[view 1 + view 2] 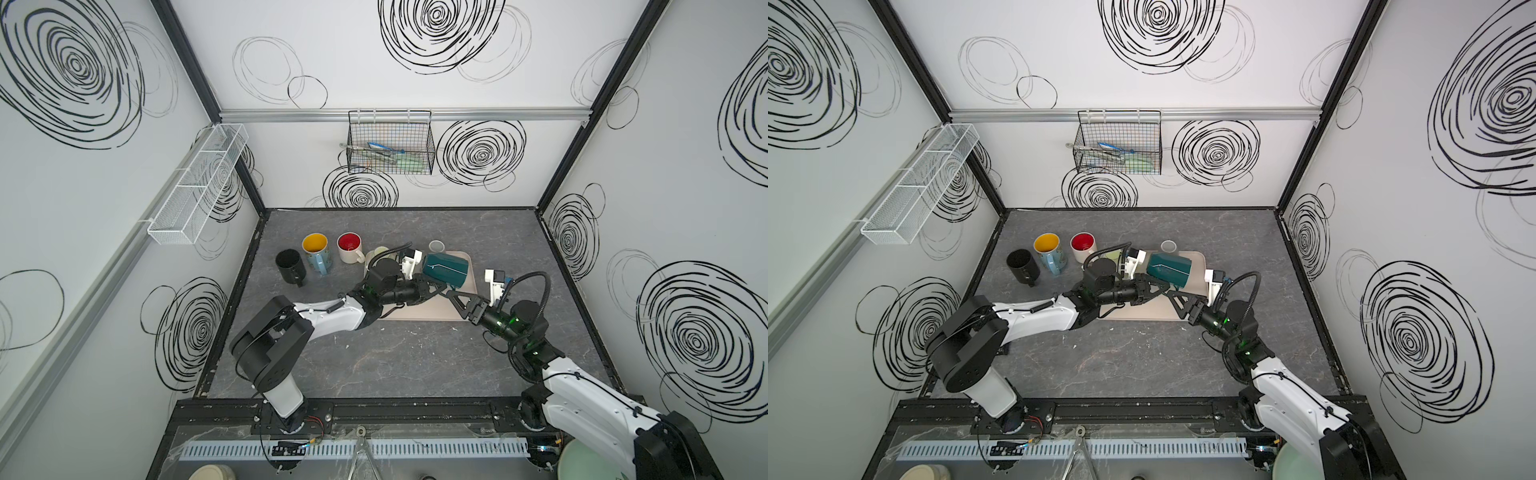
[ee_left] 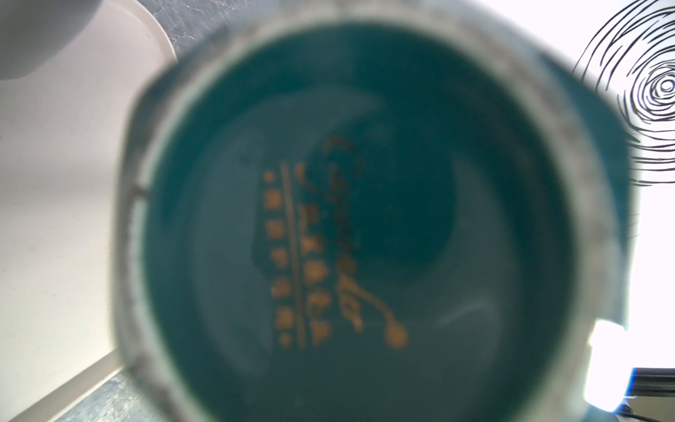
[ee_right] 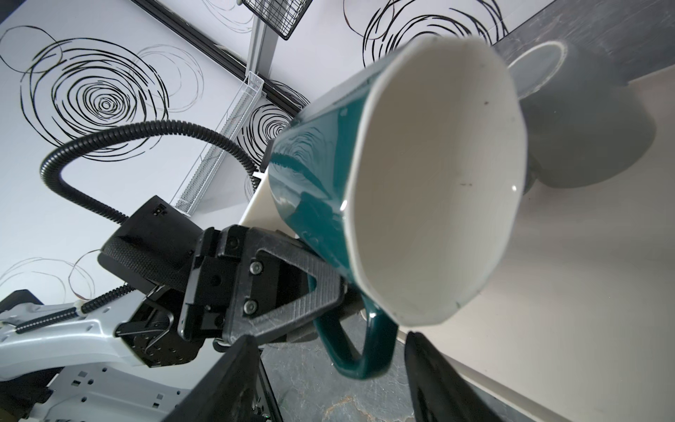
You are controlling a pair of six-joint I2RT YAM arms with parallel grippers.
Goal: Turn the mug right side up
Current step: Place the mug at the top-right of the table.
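Note:
A teal mug (image 1: 446,268) (image 1: 1169,266) with a white inside (image 3: 434,182) hangs on its side above the beige tray (image 1: 424,312) (image 1: 1142,313), mouth toward the right arm. Its teal base with gold print (image 2: 365,219) fills the left wrist view. My left gripper (image 1: 436,286) (image 1: 1160,286) is shut on the mug's handle (image 3: 365,347) close to the body. My right gripper (image 1: 451,293) (image 3: 328,339) is open, a finger on each side of the handle loop and not touching it.
Left of the tray stand a black mug (image 1: 291,266), a blue mug with a yellow inside (image 1: 316,251) and a cream mug with a red inside (image 1: 350,247). A grey cup (image 1: 436,246) (image 3: 584,128) sits upside down at the tray's far edge. A wire basket (image 1: 390,143) hangs on the back wall.

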